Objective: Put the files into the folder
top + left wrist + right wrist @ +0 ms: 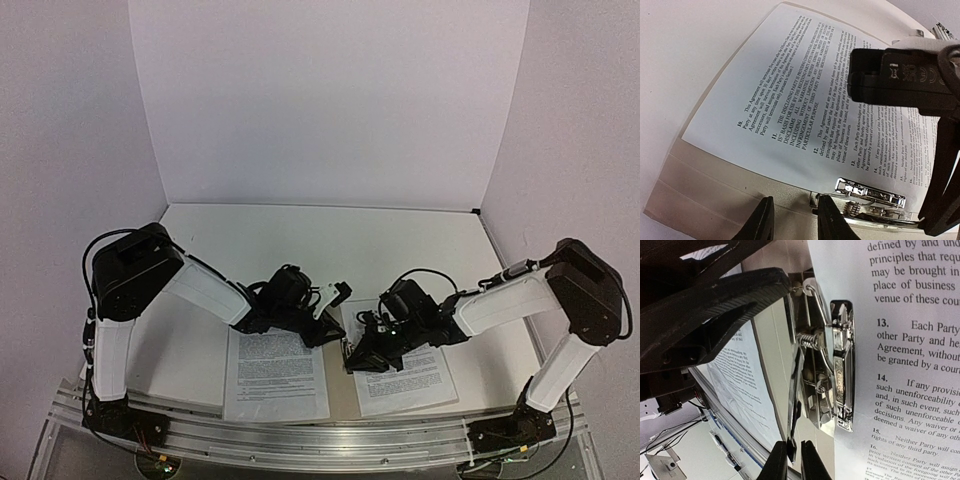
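Observation:
The tan folder (341,392) lies open at the table's near edge. One white printed sheet (275,375) lies on its left half and another (410,375) on its right half. In the left wrist view a sheet (790,90) lies over the folder (715,185), next to the metal fastener (870,192). My left gripper (335,297) (792,220) is open and empty over the spine, by the fastener's end. My right gripper (350,358) (794,462) is shut on the fastener's thin raised metal lever (795,405), beside the clamp (840,365) that sits on the right sheet (910,365).
The aluminium rail (300,430) runs along the table's near edge, just below the folder. White walls close in the back and sides. My two arms meet over the spine, with the left arm's black body (700,315) close above the right gripper.

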Motion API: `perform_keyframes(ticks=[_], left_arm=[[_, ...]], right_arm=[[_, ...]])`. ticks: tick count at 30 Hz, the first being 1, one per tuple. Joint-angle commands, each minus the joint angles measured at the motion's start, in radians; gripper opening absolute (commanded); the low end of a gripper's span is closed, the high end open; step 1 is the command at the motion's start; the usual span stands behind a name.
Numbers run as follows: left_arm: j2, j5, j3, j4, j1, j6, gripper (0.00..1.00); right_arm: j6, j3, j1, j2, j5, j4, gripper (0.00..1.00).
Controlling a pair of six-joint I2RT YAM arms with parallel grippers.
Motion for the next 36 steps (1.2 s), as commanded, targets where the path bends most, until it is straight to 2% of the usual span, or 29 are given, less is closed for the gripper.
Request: perform_keyframes(ticks=[1,10,36], left_arm=[[0.014,-0.045,-0.036,-0.048,0.004,0.046,0.29],[0.011,-0.039,-0.039,-0.039,0.004,0.050,0.29],[0.009,-0.031,-0.051,-0.019,0.014,0.050,0.26]], right_arm=[[-0.027,-0.003,-0.004,-0.002,0.094,-0.175,0.12],[-0.028,-0.021,-0.003,0.002,0.074,-0.183,0.00],[-0.047,-0.168,-0.004,0.149,0.136,-0.169,0.00]])
